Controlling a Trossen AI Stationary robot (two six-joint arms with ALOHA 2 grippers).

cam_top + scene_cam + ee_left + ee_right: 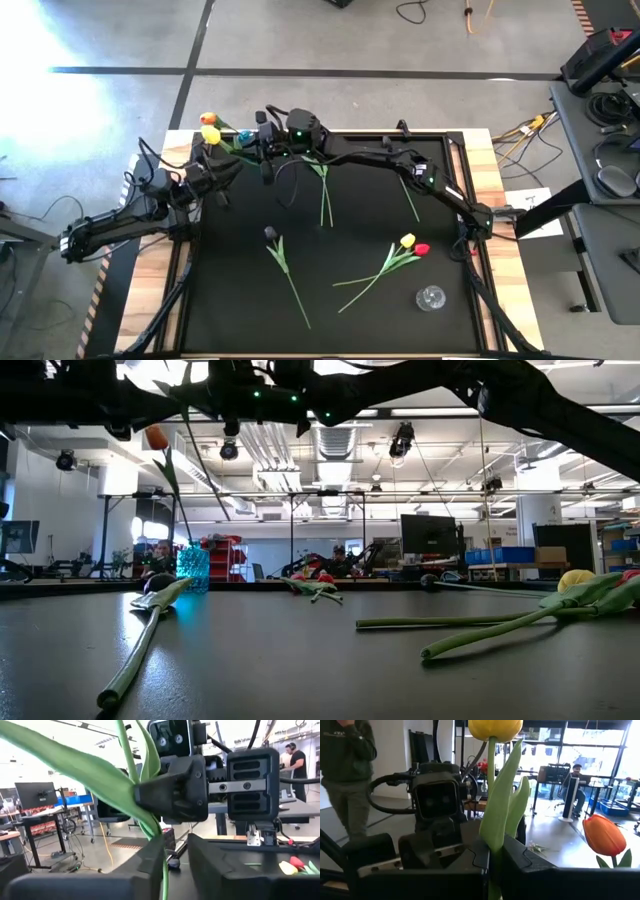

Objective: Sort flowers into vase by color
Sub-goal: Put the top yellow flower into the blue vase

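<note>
A yellow tulip (495, 727) stands upright in the air at the table's far left. My right gripper (495, 865) is shut on its green stem; it also shows in the high view (262, 150). My left gripper (175, 870) is open, facing the right one, with the lower stem (163, 870) between its fingers. An orange tulip (157, 437) stands with its stem in a blue vase (193, 568). A dark tulip (270, 233), a yellow tulip (407, 240) and a red tulip (421, 249) lie flat on the black mat. My right gripper pinches the yellow tulip's stem (492, 847) between its two fingers, at the leaves. The fingers are about level and lie across the stem. The tulip is upright, head up, lifted clear of the table. My left gripper has the lower stem against one finger's inner edge (152, 862); I cannot tell whether it touches.
Two more green stems (322, 180) (408, 195) lie on the mat's far half. A clear glass vase (431, 298) stands at the near right. A wooden border (505, 260) frames the mat. People show in the room behind.
</note>
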